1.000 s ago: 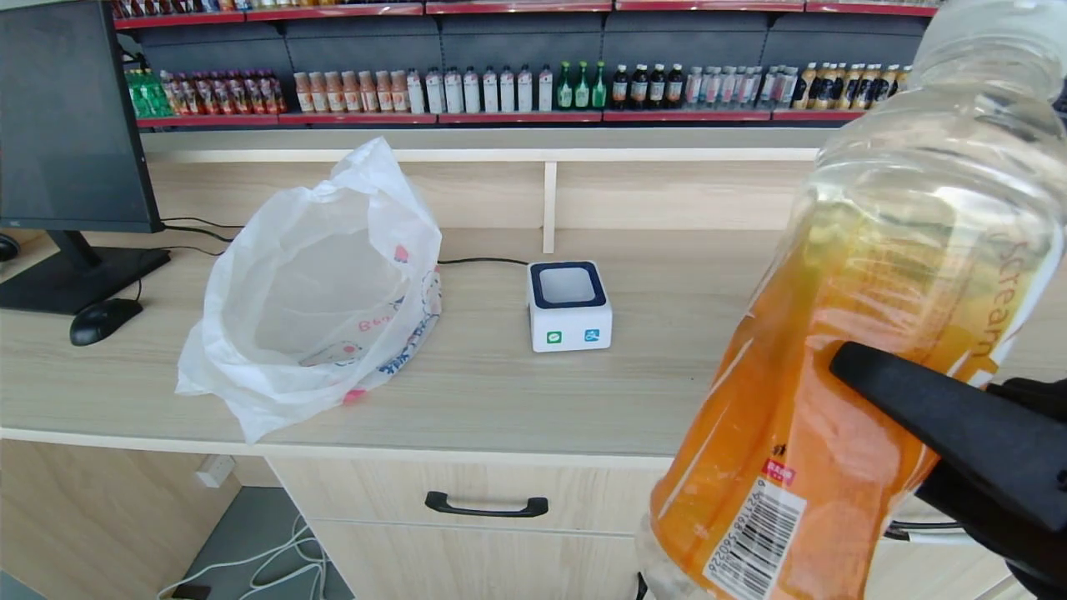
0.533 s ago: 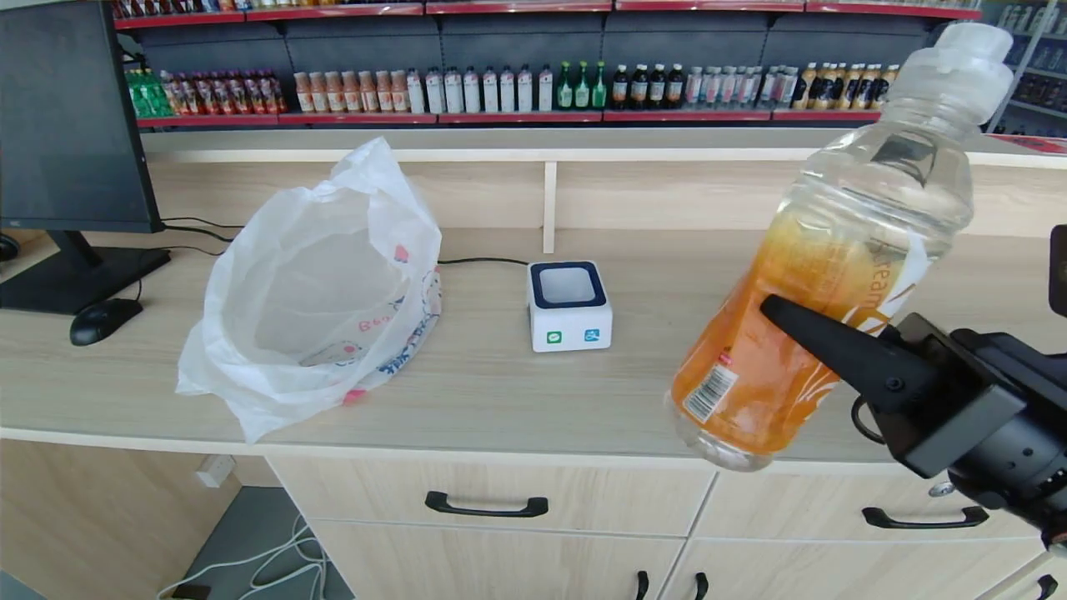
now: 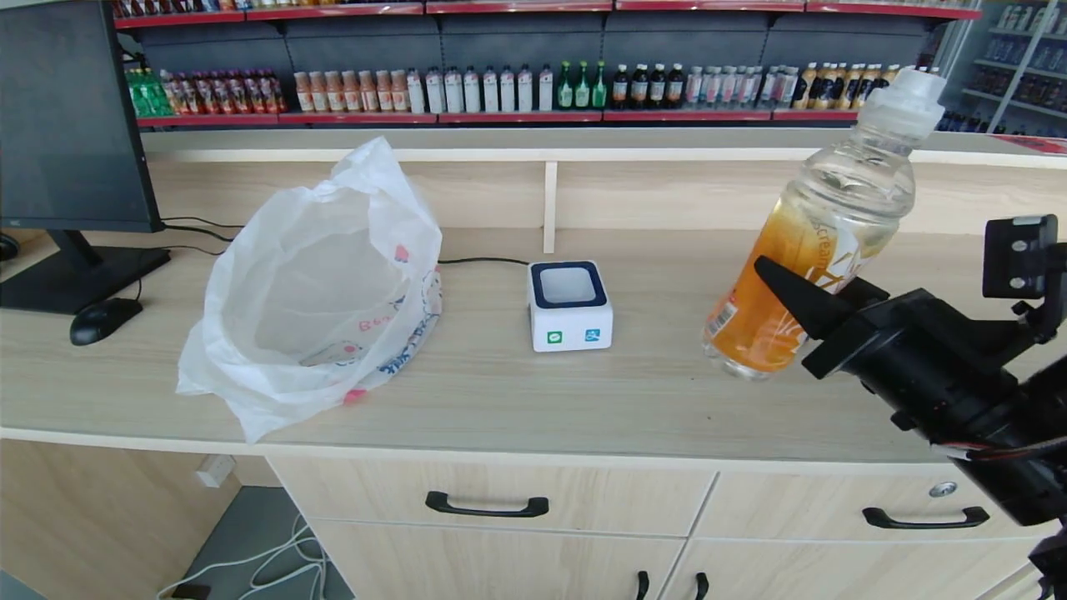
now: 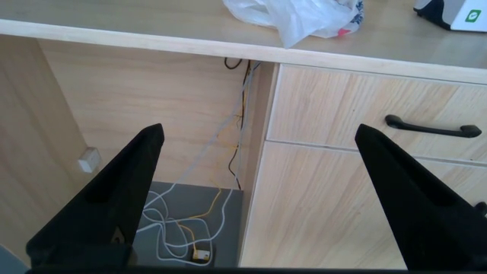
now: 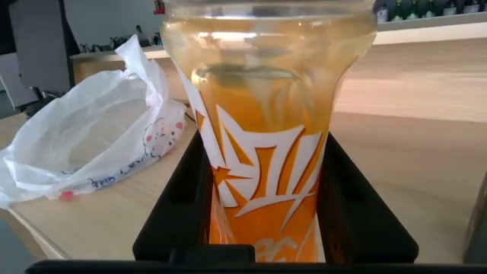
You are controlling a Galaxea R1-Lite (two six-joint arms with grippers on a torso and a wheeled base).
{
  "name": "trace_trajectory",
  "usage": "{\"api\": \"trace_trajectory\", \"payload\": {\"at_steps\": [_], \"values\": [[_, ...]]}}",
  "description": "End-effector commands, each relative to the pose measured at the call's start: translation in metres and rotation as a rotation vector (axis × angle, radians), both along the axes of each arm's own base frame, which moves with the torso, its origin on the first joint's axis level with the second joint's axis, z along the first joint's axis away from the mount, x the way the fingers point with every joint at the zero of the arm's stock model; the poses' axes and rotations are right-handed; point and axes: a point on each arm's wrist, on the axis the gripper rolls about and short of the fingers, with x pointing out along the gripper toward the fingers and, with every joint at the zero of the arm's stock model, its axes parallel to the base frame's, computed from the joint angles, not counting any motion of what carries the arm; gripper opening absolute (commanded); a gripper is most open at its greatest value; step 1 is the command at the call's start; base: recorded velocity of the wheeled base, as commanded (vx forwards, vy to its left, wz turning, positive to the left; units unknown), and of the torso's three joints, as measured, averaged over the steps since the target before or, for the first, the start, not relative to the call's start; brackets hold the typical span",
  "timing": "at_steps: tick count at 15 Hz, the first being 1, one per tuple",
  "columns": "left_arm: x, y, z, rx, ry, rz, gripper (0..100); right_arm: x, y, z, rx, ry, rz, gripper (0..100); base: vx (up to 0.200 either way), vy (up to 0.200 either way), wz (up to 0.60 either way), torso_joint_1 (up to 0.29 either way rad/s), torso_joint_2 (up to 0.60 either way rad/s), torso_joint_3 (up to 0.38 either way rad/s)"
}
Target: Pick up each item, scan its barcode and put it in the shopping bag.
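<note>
Bottle (image 3: pixel 813 242) picked up, and that is as far as the job looks to have got. The shopping bag (image 3: pixel 392 208), slumped open near the left end of the counter (image 3: pixel 500 392), seems empty as far as its folds let anyone see, and no other item lies on the counter. The right gripper (image 3: pixel 792 287) has its fingers clamped on the bottle's lower half. One black finger (image 3: pixel 779 283) lies across the near side of the label and the other is hidden behind it. The right wrist view has the gripper (image 5: pixel 266 205) hugging the bottle (image 5: pixel 266 114) on both sides. The bottle is clear of the counter, in the air over its right part, tilted with the cap leaning up toward the far right corner and the base low toward the front edge. The scanner (image 3: pixel 570 321) sits mid-counter between bag and bottle, window facing up, well apart from the bottle. My read is that the scan and the drop into the bag are both still to do. The left gripper (image 4: pixel 257 129) is just off the counter's front edge, about level with the top, fingers spread wide, holding nothing. The bottle is clear plastic with a pale cap. Orange drink fills most of it, with the shoulder and neck clear. It has an orange label with white streaks, and a barcode patch low on the side turned toward the scanner.
</note>
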Motion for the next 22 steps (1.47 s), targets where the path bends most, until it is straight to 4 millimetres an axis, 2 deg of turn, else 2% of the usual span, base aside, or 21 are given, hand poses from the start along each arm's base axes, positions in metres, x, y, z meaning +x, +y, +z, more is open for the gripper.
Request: {"api": "trace_trajectory", "payload": {"at_steps": [1,4,10,22], "values": [[0.0,0.0,0.0,-0.002,-0.002,0.001,100,0.015,-0.003,0.0,0.012,-0.002,-0.073,0,0.0,0.0,0.0,0.0,0.0,0.0],[0.0,0.0,0.0,-0.004,-0.001,0.001,100,0.021,-0.002,0.009,0.033,-0.036,-0.085,0,0.0,0.0,0.0,0.0,0.0,0.0],[0.0,0.0,0.0,-0.002,-0.002,0.001,100,0.021,-0.004,0.01,0.037,-0.038,-0.09,0,-0.2,0.0,0.0,0.003,0.0,-0.001],[0.0,0.0,0.0,-0.002,-0.002,-0.001,100,0.028,-0.003,0.016,0.046,-0.062,-0.098,0,0.0,0.0,0.0,0.0,0.0,0.0]]}}
